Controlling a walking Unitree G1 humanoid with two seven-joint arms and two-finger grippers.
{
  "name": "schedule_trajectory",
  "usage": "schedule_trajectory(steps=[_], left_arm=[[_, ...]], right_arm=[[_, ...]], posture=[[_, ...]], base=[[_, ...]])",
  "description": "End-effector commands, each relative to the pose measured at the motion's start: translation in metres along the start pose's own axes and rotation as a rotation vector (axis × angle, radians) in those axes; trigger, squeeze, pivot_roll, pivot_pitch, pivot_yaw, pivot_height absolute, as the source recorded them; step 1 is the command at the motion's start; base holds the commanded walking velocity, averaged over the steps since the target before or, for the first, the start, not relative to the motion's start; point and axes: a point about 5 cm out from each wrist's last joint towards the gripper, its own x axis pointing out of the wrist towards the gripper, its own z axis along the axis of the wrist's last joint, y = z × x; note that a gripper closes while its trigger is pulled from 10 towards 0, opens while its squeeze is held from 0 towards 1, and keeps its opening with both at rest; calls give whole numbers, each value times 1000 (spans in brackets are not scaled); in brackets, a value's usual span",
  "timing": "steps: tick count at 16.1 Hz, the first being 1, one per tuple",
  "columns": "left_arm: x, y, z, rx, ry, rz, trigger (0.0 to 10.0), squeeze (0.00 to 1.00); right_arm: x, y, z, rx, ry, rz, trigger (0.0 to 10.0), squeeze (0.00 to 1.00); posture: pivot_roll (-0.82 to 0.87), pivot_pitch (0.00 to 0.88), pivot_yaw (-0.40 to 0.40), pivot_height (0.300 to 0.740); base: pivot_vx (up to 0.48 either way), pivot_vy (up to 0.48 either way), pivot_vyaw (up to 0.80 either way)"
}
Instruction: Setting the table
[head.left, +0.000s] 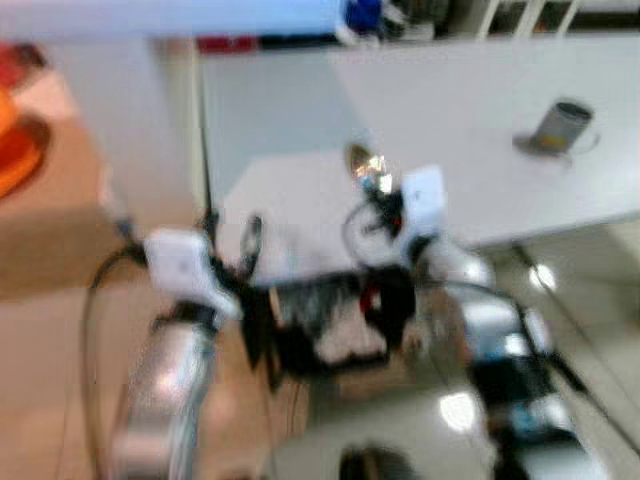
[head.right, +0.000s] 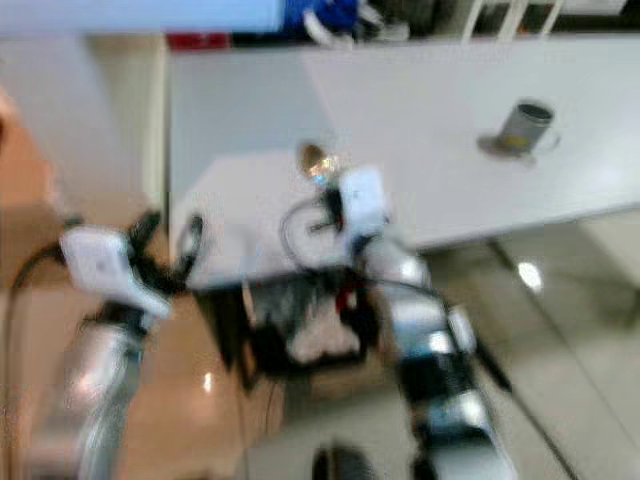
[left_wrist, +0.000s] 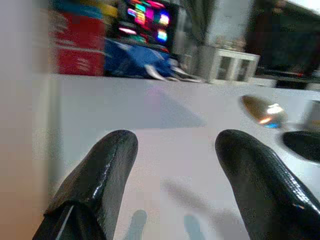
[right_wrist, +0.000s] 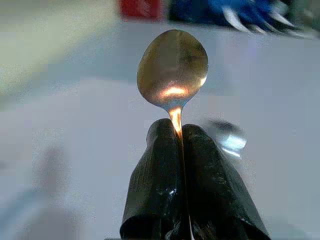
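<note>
My right gripper (right_wrist: 178, 131) is shut on the handle of a metal spoon (right_wrist: 172, 67), whose bowl points up and away from the fingers. In the eye views the spoon (head.left: 363, 163) is held over the near corner of the white table (head.left: 470, 110). My left gripper (left_wrist: 172, 150) is open, its two black fingers (left_wrist: 102, 170) spread above the table's near left part with nothing between them; it appears as (head.left: 245, 245) in the left eye view. A grey mug (head.left: 560, 125) stands at the table's right. The eye views are blurred.
A dark basket or crate (head.left: 325, 325) with pale contents sits on the floor under the table's near edge. Red and blue items (left_wrist: 100, 50) lie past the far edge. An orange object (head.left: 15, 150) is at far left. The glossy floor (head.left: 590, 290) lies to the right.
</note>
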Motion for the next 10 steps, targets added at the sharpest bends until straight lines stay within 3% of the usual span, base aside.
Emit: schedule_trajectory(steps=[1,6,10], left_arm=[[-3,2,1,15,7,3,10000,0],[-16,-6,0,2,44,-3,10000,0],[-32,-12,4,-15,75,7,10000,0]], right_arm=[[6,5,9,-9,-10,-2,10000,0],[23,4,10,-41,72,-25,10000,0],[38,-7,27,-26,51,-55,10000,0]], posture=[[-76,152,-34,740],[-68,220,-26,740],[-52,284,-30,740]], base=[[0,0,0],[0,0,0],[0,0,0]])
